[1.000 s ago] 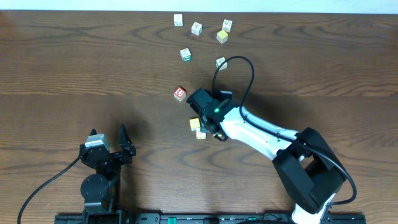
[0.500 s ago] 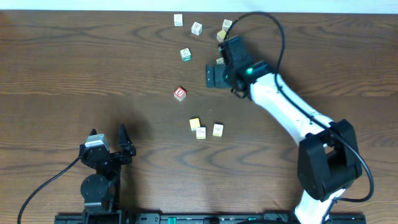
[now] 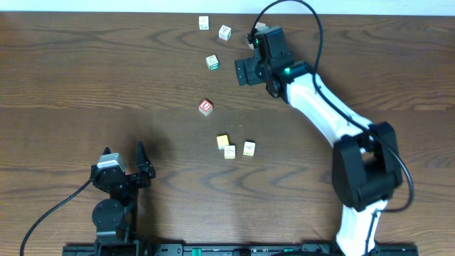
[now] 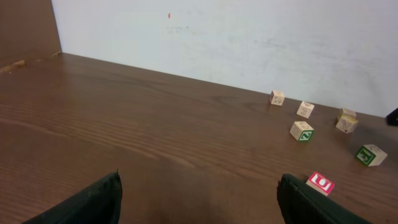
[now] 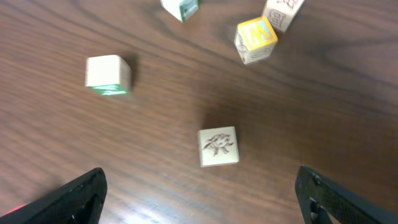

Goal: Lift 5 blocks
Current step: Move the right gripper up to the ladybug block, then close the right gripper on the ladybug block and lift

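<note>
The right tool (image 5: 205,202) (image 3: 250,70) stands wide open and empty over the far side of the brown wood-grain bench (image 3: 85,78). Its black fingertips (image 5: 74,198) are spread to either edge of the wrist view. Ahead of the gap between them sits a small pale wooden cube with a brown print (image 5: 218,147), touched by neither finger. It lies flat with the print facing up and its edges turned slightly off the grain. Like all the blocks it is a cube, so every edge is alike and only the printed face gives a heading.

Off to its left lies a pale cube with a green lower side (image 5: 109,74), plain face up and square to the view. Beyond, a yellow-faced cube (image 5: 255,40) sits skewed, just beside a pale printed cube cut by the top edge (image 5: 283,9). A green-printed cube (image 5: 180,6) shows at the same edge.

Nearer the robot, a red-faced cube (image 3: 206,107) lies alone at mid-bench. Closer still are a yellow-topped cube (image 3: 222,141) and a pale cube (image 3: 229,151) just beside each other, with a third pale cube (image 3: 249,148) near them. One more white-faced cube (image 3: 204,23) lies by the far edge.

The left tool (image 3: 144,165) (image 4: 199,205) is at the near left, fingers wide apart and empty, well apart from every block.
</note>
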You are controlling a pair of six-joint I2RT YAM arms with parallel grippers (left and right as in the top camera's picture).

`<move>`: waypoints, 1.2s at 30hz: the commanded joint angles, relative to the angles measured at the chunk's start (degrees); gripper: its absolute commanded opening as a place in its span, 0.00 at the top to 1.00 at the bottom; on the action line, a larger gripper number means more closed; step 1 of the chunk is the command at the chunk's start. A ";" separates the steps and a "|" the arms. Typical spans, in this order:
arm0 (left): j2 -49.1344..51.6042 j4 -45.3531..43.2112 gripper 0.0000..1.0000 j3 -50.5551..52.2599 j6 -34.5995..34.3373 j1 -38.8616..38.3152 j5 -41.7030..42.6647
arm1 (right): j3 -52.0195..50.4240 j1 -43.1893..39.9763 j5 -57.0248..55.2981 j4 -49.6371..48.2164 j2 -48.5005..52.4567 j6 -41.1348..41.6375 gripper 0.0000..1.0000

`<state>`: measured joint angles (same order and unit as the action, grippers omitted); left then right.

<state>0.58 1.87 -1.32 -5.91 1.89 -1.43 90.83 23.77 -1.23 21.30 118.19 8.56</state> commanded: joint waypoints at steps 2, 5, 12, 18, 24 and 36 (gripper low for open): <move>-0.35 2.25 0.20 1.09 0.55 0.35 -0.50 | 6.91 -1.20 -0.17 2.10 6.64 -3.23 0.08; -0.35 2.23 0.20 1.09 0.55 0.35 -0.50 | 10.12 -1.18 -0.22 3.41 9.66 -4.44 0.16; -0.35 2.25 0.20 1.09 0.55 0.35 -0.50 | 11.19 -1.25 -0.20 2.86 14.49 -4.61 0.18; -0.35 2.25 0.20 1.09 0.55 0.35 -0.50 | 11.19 -1.38 -0.17 2.10 16.24 -4.63 0.24; -0.35 2.25 0.20 1.09 0.55 0.35 -0.50 | 11.19 -1.38 -0.24 1.11 16.24 -4.83 0.33; -0.35 2.23 0.20 1.09 0.55 0.35 -0.50 | 11.19 -1.46 -1.97 1.29 16.22 -4.81 0.57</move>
<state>0.58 1.87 -1.32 -5.91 1.89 -1.43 101.01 22.70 -2.44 22.50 134.08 3.86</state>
